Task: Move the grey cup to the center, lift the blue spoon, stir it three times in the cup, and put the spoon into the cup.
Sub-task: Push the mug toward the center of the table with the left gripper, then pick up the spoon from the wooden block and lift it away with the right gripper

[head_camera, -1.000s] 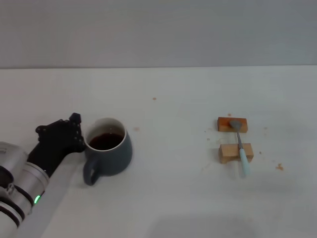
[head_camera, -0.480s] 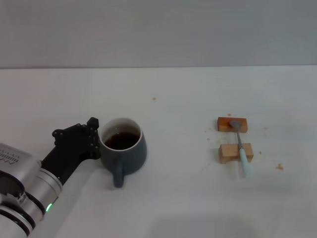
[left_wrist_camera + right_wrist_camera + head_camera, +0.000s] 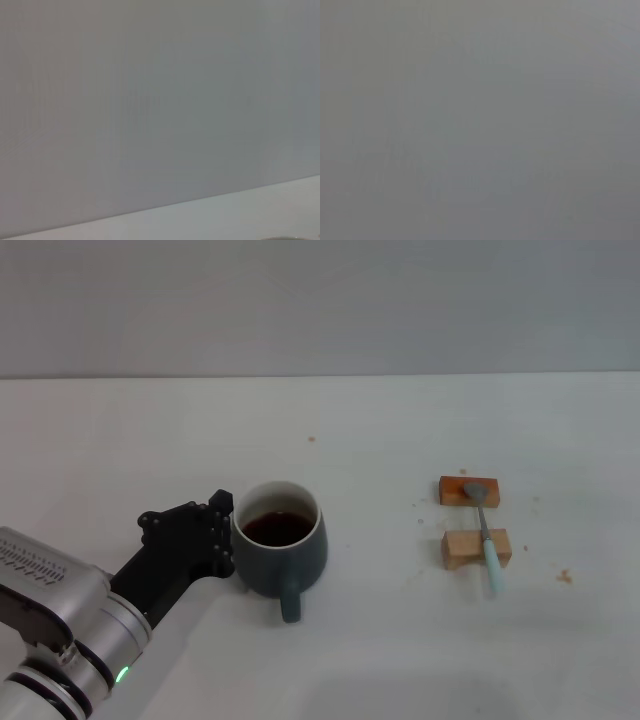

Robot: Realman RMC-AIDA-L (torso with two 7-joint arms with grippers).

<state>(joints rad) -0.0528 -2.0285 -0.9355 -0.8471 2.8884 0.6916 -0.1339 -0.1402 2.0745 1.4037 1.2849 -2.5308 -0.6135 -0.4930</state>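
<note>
The grey cup (image 3: 283,558) stands on the white table (image 3: 380,640) left of the middle, with dark liquid inside and its handle turned toward the front. My left gripper (image 3: 224,533) is black and rests against the cup's left side. The blue spoon (image 3: 486,536) lies at the right across two small wooden blocks, its metal bowl on the far block (image 3: 455,490) and its pale handle over the near block (image 3: 462,549). My right gripper is out of view. The wrist views show only a grey wall and a strip of table.
My left arm's silver forearm (image 3: 60,625) fills the front left corner. A few small crumbs (image 3: 565,577) lie near the blocks and one lies at the middle back (image 3: 311,439). The table's far edge meets a grey wall.
My left gripper has slid right and toward the front, taking the cup with it toward the middle. The cup's handle has swung from front-left to front. The spoon has not moved.
</note>
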